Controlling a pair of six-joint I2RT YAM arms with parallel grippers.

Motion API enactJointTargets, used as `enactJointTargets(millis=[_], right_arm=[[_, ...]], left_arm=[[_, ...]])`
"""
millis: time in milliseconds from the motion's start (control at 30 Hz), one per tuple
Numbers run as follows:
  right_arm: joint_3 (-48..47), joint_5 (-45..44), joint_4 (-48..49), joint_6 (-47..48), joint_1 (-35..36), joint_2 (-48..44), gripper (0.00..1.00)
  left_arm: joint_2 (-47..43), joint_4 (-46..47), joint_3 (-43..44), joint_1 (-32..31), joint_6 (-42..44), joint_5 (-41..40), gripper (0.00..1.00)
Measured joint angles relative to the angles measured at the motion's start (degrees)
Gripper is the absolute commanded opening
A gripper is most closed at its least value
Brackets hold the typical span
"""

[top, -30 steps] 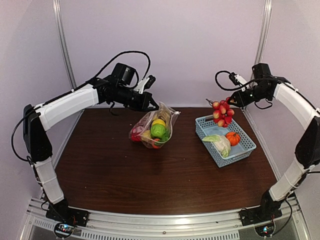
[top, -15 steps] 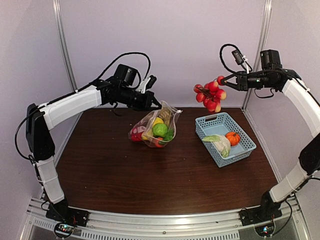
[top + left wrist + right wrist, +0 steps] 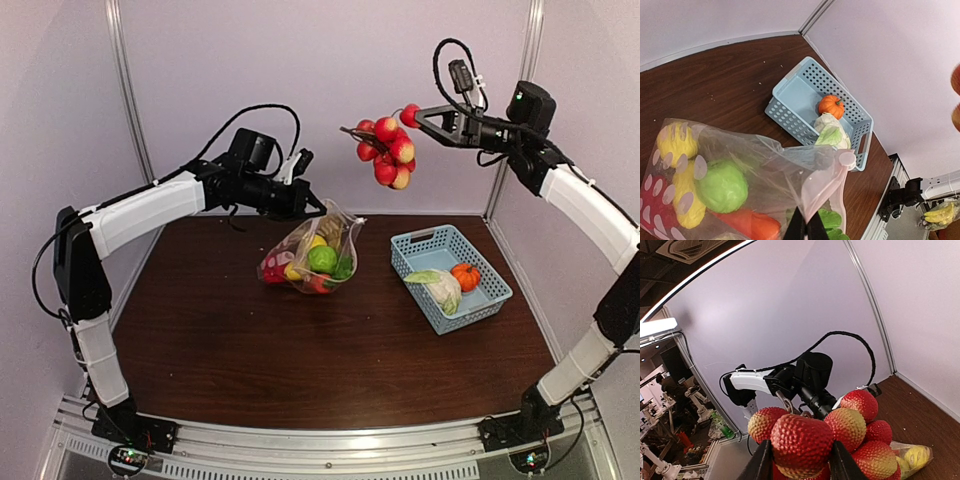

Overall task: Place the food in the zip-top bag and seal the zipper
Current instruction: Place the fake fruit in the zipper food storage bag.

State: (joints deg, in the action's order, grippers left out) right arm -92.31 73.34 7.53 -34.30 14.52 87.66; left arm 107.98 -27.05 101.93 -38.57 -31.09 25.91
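Pale lilac walls (image 3: 380,50) enclose a dark brown wooden bench (image 3: 300,350) lying below the jaws, with metal posts (image 3: 128,100) in the far corners behind them (a bright strip light (image 3: 655,326) glows beyond the enclosure).

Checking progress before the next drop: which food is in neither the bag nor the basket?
The red-yellow fruit bunch, held aloft in the right fingers; pumpkin and cabbage lie in the basket, others in the bag.
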Motion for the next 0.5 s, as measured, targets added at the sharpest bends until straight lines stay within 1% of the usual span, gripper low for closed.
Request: enactJointTargets(millis=[100,300,500], right_arm=[[0.09,0.92,3.78,-3.3,3.3,0.85,0.15],[1.33,1.95,6.84,-5.35,8.72,2.58,0.15],[4.35,2.73,7.58,-5.29,10.32,3.63,0.15]], left_arm=[[0.07,0.07,0.11,0.0,-0.44,0.07,0.0],[0.26,0.17,1.33,0.09,-1.46,0.33,0.0],[0.26,1.75,1.81,0.59,-4.17,2.67,0.0]])
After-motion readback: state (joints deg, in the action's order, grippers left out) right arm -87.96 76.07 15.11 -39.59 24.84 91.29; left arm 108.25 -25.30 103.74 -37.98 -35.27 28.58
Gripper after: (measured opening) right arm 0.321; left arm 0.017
